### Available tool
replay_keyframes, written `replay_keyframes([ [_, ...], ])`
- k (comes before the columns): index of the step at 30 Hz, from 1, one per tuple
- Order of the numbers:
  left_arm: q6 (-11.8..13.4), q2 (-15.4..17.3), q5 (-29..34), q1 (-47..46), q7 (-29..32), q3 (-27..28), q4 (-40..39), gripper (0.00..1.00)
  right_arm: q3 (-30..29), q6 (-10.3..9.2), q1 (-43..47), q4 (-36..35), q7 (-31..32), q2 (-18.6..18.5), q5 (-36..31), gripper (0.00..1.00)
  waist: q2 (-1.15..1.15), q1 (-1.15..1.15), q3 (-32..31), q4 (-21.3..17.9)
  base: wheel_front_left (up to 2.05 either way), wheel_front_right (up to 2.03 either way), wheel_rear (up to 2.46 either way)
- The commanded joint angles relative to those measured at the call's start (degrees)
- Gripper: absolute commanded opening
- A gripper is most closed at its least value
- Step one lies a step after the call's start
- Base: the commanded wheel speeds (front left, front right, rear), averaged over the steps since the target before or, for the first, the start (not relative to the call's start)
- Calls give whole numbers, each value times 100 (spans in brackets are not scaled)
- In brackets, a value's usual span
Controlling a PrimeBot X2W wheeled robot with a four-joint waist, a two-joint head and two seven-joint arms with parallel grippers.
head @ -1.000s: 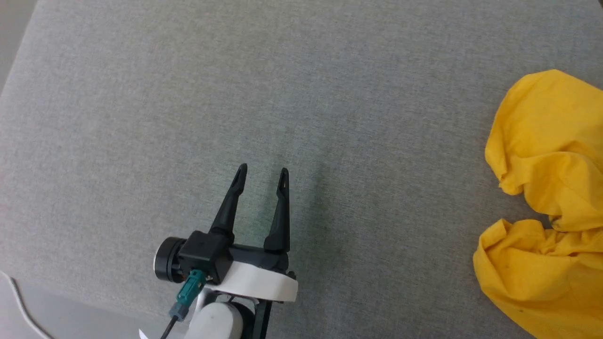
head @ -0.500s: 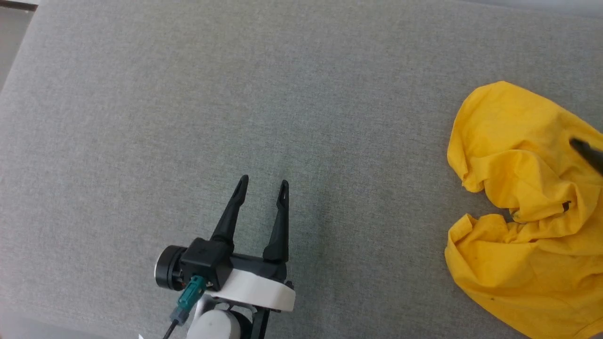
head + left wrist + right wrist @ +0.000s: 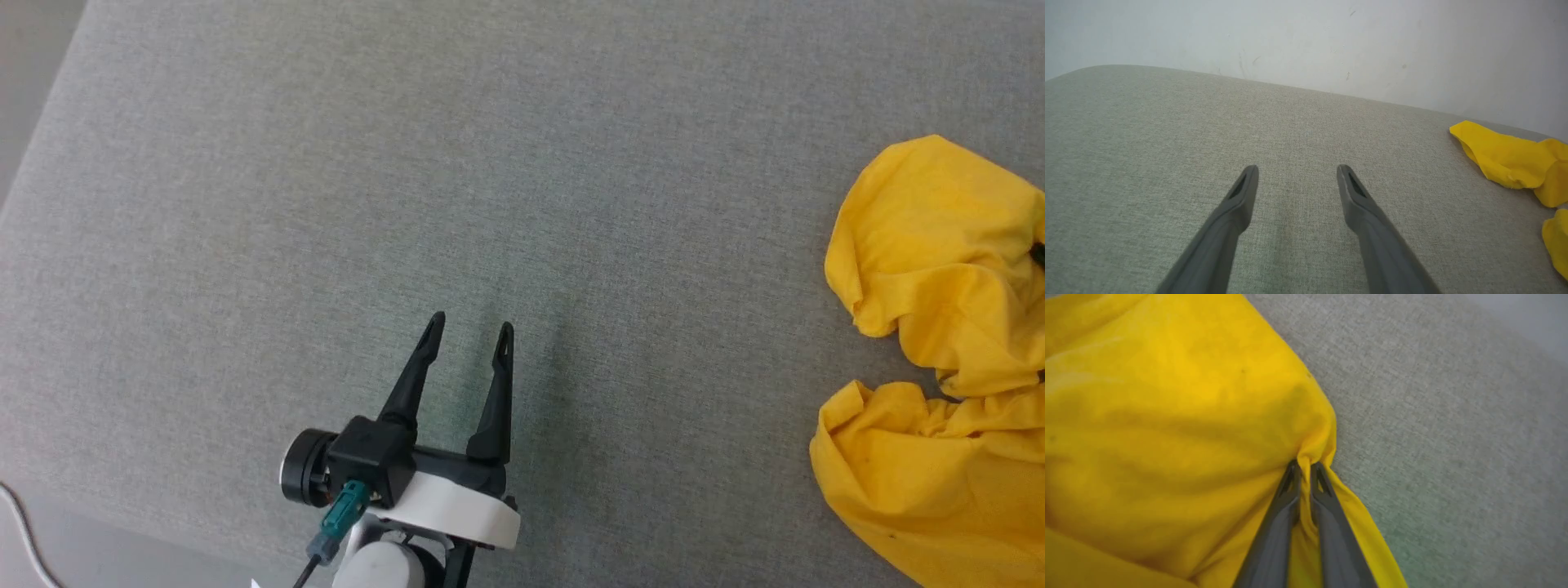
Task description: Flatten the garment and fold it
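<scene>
The garment (image 3: 931, 245) is a bright yellow crumpled heap at the right edge of the grey cloth-covered table (image 3: 408, 163); part of it runs out of the head view. In the right wrist view my right gripper (image 3: 1304, 464) is shut on a pinched fold at the edge of the garment (image 3: 1167, 416), the cloth puckering at the tips. My left gripper (image 3: 471, 322) stands open over bare table near the front, well left of the heap. From the left wrist, the left gripper (image 3: 1297, 169) has nothing between its fingers and the garment (image 3: 1502, 157) lies far right.
The table's left edge (image 3: 49, 139) and front edge (image 3: 122, 531) border a pale floor, where a thin cable (image 3: 16, 523) lies. A white wall (image 3: 1306, 36) rises behind the table's far edge. Bare grey cloth spans the middle and left.
My right gripper has closed on a fold of the garment, which now puckers at the tips. The head camera has shifted. The left gripper has stayed open.
</scene>
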Motion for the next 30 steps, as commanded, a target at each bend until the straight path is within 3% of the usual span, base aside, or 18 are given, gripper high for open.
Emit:
replay_keyframes([
  [1,-35,-26,39,28,-27,14,20,100,206,-5,86,78,-39,268,-51,0,-1,-1,-116,-1,0,0,0],
  [14,-37,-27,-56,-7,-27,-28,-51,100,-257,-5,-1496,-690,-359,588,-281,0,-1,-1,-174,123,0,0,0],
  [19,19,-27,-169,-90,-27,-186,-80,100,-438,-5,-2114,-237,-328,651,-841,0,-1,-1,108,365,0,0,0],
  [25,151,-28,-280,-257,-27,-416,-107,100,-624,-5,-2211,725,-445,641,-1537,0,-1,-1,351,641,0,0,0],
  [26,176,-28,-287,-284,-27,-443,-104,100,-662,-5,-2205,848,-506,671,-1605,16,-1,-1,380,650,0,0,0],
  [27,198,-28,-292,-311,-27,-468,-98,100,-650,-5,-2192,928,-571,701,-1670,100,-1,-1,399,642,0,0,0],
  [30,239,-28,-305,-395,-27,-515,-81,100,-577,-5,-2210,1010,-761,835,-1668,100,-1,-1,382,532,0,0,0],
])
